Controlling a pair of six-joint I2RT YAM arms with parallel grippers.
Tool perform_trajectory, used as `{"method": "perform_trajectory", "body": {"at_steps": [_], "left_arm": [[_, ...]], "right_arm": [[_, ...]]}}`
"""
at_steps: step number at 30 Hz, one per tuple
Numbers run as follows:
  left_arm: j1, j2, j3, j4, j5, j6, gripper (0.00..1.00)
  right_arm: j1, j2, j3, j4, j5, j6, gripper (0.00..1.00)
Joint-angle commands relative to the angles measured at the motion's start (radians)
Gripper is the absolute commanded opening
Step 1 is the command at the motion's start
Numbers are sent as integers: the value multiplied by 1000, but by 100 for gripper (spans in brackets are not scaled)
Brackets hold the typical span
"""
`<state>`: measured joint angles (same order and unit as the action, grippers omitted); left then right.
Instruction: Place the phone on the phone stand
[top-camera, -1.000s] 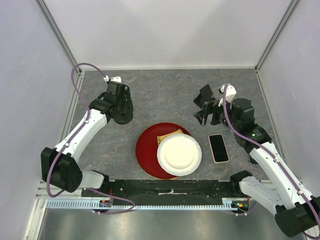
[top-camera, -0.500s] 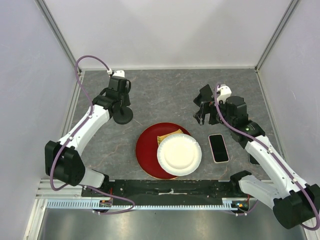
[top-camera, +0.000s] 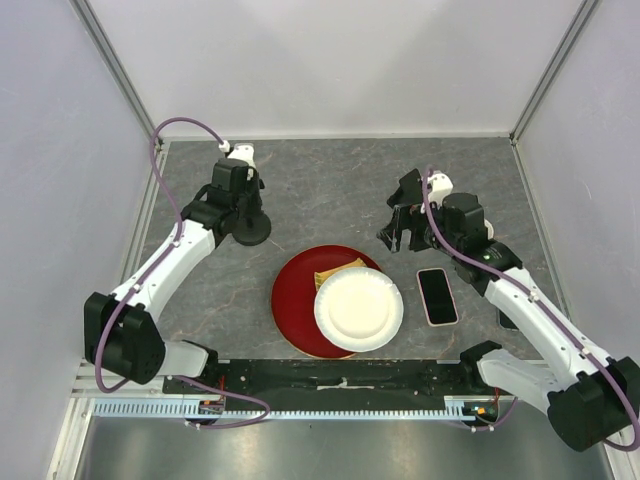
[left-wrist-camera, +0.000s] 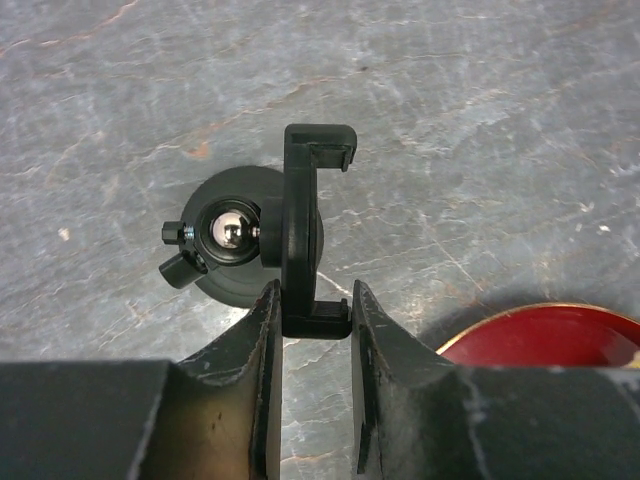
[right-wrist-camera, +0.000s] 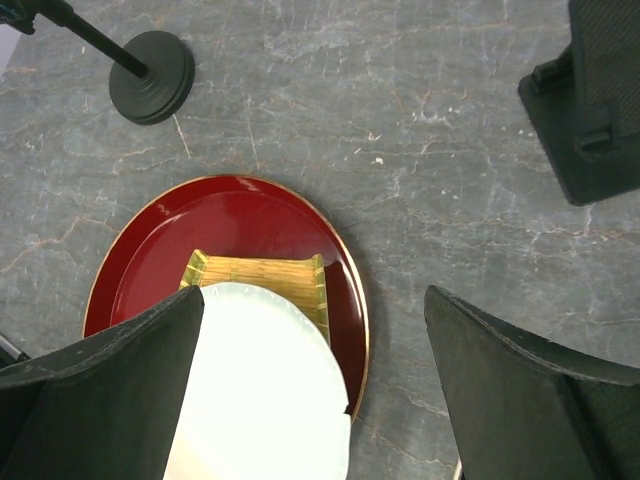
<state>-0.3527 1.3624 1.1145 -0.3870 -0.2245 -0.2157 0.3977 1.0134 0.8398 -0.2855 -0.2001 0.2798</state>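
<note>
Red plate (top-camera: 295, 300): glossy deep red, thin gold rim.
On it: paper plate (top-camera: 358, 308), plain white; straw-yellow piece (right-wrist-camera: 258, 272) at its far edge.
Right of it: phone (top-camera: 437, 296), black screen, pale pink rim.
Upper left of it: phone stand (left-wrist-camera: 305, 232), matte black, chrome ball.
Table (top-camera: 330, 190): grey, marbled, pale and rust veins.

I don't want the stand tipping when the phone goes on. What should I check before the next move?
1. Grip: left gripper shut on the phone stand bracket: ok.
2. Stand base flat on table: ok.
3. Opening: right gripper open: ok.
4. Access: the phone lies clear beside paper plate: ok.
5. Alignment: right gripper over the phone: not ok, it hangs beyond it.
</note>
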Motion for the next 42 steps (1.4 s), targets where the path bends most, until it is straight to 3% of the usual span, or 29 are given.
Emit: {"method": "perform_trajectory", "body": {"at_steps": [1,5,11,13,15,18,26,35,42], "left_arm": [[-6,-28,7,53,218,59,2],[-5,-13,38,19,329,90,2],[-5,18,57,-25,358,104,2],[-5,20,62,-38,331,102,16],[-5,11,59,-46,309,81,43],[-5,-12,57,-56,300,62,51],[-5,-43,53,-81,258,39,56],[-2,-11,65,-118,77,38,58],[-2,-69,28,-89,-47,19,64]], "right_arm": [[21,36,22,8,34,61,98],[56,34,25,-14,44,97,98],[107,36,25,-86,114,143,98],[127,43,36,-136,169,188,98],[135,66,57,-191,281,258,98],[142,109,90,-331,413,320,98],[145,32,3,-461,567,452,98],[144,-79,-10,-477,600,522,98],[144,-96,-48,-512,657,604,98]]}}
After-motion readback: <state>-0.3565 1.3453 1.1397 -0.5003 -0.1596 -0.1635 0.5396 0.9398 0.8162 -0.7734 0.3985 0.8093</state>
